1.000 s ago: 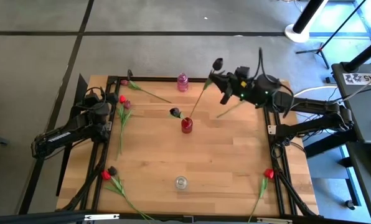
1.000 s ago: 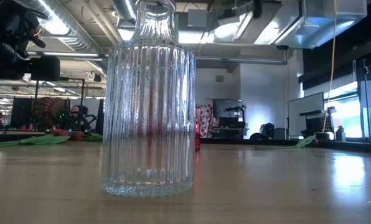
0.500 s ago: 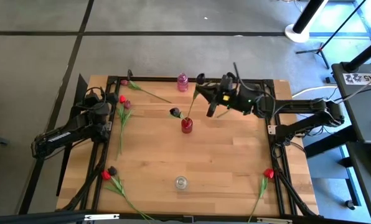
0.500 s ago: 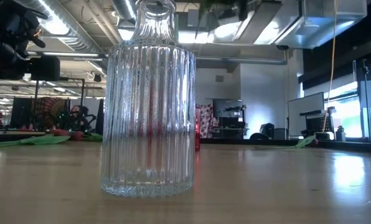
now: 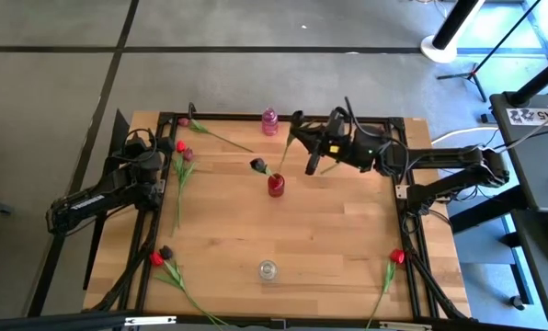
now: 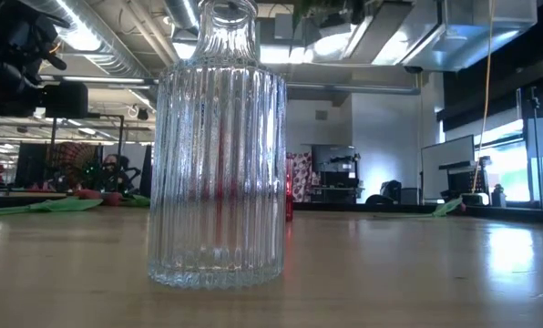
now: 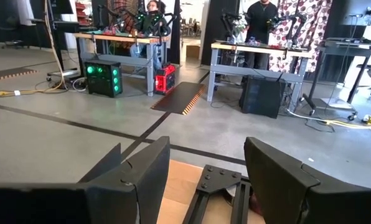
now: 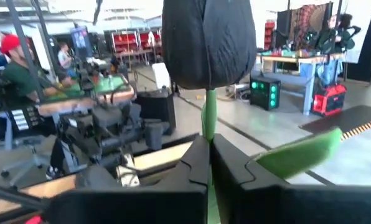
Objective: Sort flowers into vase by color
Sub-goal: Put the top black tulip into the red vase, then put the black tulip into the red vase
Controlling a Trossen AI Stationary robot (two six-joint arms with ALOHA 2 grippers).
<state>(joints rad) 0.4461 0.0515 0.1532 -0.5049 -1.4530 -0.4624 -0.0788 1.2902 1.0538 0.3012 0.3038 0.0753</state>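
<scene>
One dark tulip (image 8: pixel 208 43) is pinched by its stem in your right gripper (image 5: pixel 303 140), jaws pressed tight, at two o'clock above the red vase (image 5: pixel 275 185). Lower it stem-first, keeping it vertical. Your left gripper (image 7: pixel 204 180) waits at nine o'clock, jaws spread.

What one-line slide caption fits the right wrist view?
Right gripper shut on the green stem of a dark maroon-black tulip, its head upright above the fingers.

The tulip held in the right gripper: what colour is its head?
Dark maroon-black, on a green stem; the tulip shows best in the right wrist view.
</scene>
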